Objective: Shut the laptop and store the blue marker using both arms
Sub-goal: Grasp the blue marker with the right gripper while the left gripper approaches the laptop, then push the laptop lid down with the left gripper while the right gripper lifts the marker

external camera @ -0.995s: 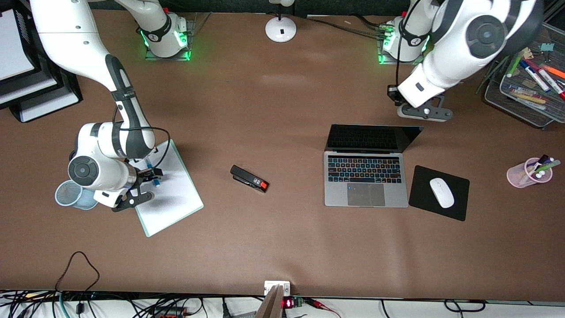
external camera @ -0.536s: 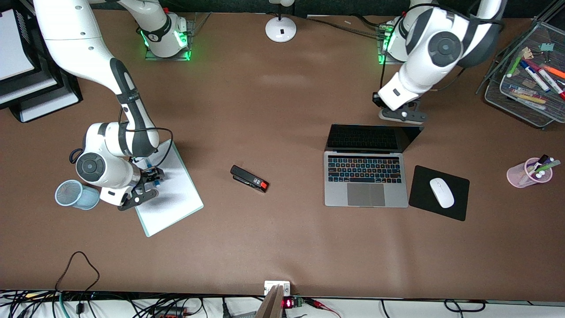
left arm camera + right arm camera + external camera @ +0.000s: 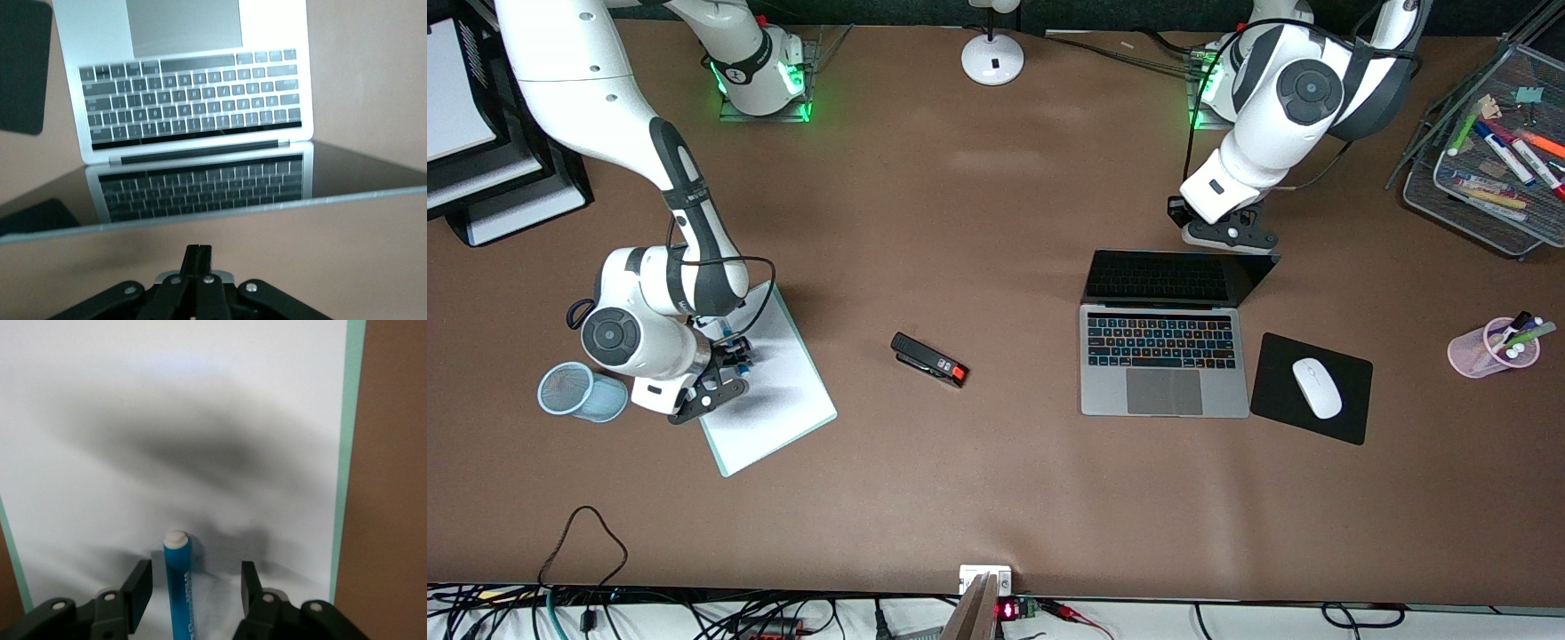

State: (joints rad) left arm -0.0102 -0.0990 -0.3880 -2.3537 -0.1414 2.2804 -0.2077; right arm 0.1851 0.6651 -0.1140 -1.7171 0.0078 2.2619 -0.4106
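The laptop (image 3: 1163, 391) lies open, its dark screen (image 3: 1174, 277) tilted back; it also shows in the left wrist view (image 3: 193, 100). My left gripper (image 3: 1221, 235) is shut and empty, low at the lid's top edge on the side toward the robots' bases (image 3: 198, 251). The blue marker (image 3: 178, 587), white end outward, lies on the white clipboard sheet (image 3: 783, 400). My right gripper (image 3: 732, 354) is open with one finger on each side of the marker (image 3: 194, 579), not touching it. In the front view the marker (image 3: 728, 336) is mostly hidden by the gripper.
A blue mesh cup (image 3: 567, 391) stands beside the right gripper. A black stapler (image 3: 929, 358) lies mid-table. A white mouse (image 3: 1317, 388) sits on a black pad (image 3: 1272, 409) beside the laptop. A pink pen cup (image 3: 1489, 348) and a wire tray (image 3: 1476, 209) are at the left arm's end.
My left gripper has swung in and come down to the laptop lid's top edge. My right gripper has shifted slightly over the clipboard and settled around the marker.
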